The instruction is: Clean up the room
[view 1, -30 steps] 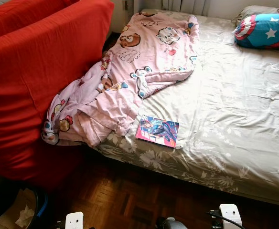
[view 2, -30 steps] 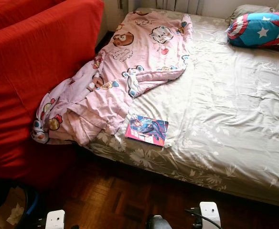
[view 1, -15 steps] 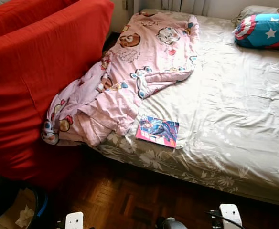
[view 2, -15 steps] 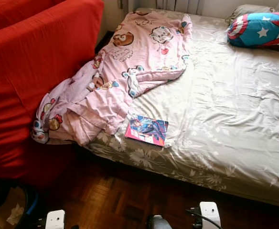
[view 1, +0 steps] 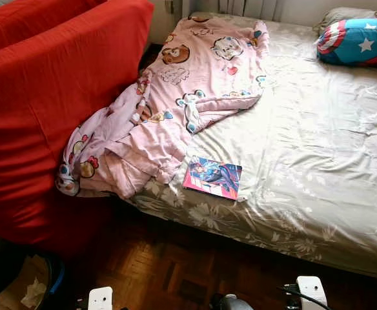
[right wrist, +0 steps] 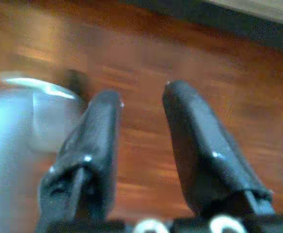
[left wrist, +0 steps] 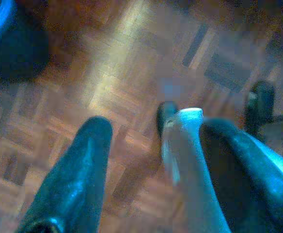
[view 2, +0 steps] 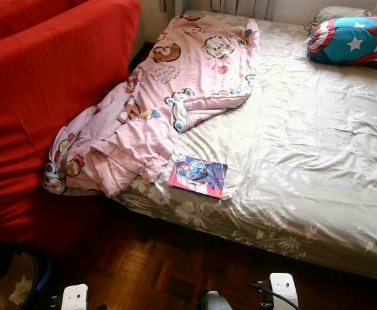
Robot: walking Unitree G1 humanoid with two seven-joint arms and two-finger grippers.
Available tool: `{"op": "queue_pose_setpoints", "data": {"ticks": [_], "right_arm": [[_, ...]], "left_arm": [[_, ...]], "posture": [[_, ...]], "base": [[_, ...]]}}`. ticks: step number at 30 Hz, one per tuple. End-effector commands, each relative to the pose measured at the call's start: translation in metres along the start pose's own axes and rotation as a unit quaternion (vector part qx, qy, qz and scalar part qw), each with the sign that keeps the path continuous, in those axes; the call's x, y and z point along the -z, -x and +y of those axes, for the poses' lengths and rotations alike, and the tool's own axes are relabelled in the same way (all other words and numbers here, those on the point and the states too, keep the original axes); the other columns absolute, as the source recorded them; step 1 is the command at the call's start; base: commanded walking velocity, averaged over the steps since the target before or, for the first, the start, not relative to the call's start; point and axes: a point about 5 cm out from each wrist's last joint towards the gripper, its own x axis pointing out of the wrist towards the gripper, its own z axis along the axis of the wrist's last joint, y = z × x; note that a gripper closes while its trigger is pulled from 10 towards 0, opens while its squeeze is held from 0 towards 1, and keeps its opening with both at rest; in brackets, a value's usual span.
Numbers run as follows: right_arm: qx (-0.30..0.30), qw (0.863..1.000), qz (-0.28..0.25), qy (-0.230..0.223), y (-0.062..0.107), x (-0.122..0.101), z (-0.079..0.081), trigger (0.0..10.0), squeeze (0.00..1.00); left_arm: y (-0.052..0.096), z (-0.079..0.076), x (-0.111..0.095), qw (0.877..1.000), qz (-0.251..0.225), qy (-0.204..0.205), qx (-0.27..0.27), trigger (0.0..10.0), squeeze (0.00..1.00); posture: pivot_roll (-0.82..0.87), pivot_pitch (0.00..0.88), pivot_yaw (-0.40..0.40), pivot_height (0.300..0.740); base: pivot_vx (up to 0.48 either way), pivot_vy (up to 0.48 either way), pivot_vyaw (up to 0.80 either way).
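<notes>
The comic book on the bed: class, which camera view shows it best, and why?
Either eye view. The comic book lies flat and unobstructed at the bed's near edge, beside the pink blanket. The two eye views show it equally well. The wrist views look down at the wooden floor.

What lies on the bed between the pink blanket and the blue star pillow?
Between the pink blanket and the star pillow lies bare, wrinkled bed sheet, seen in both eye views.

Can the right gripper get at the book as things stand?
Probably not yet. The right gripper hangs open over the floor, low beside the body. The book lies uncovered near the bed edge, so nothing blocks it; stepping closer and raising the arm should do.
</notes>
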Motion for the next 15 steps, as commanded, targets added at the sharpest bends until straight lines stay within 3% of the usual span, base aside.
{"op": "queue_pose_setpoints", "data": {"ticks": [1, 15], "right_arm": [[-0.043, 0.999, 0.006, -0.016, -0.0015, 0.0021, 0.0325, 10.0, 0.00], [-0.041, 0.999, -0.010, -0.001, -0.0018, -0.0024, 0.0318, 10.0, 0.00]], "left_arm": [[-0.0015, 0.0092, -0.0083, 1.000, -0.003, -0.001, -0.006, 10.0, 0.00], [-0.0018, 0.0075, -0.0112, 1.000, -0.015, 0.021, 0.000, 10.0, 0.00]], "posture": [[-0.01, 0.000, 0.062, 0.723], [-0.02, 0.000, 0.049, 0.723]], "base": [[0.000, 0.000, 0.00], [0.000, 0.000, 0.00]]}}
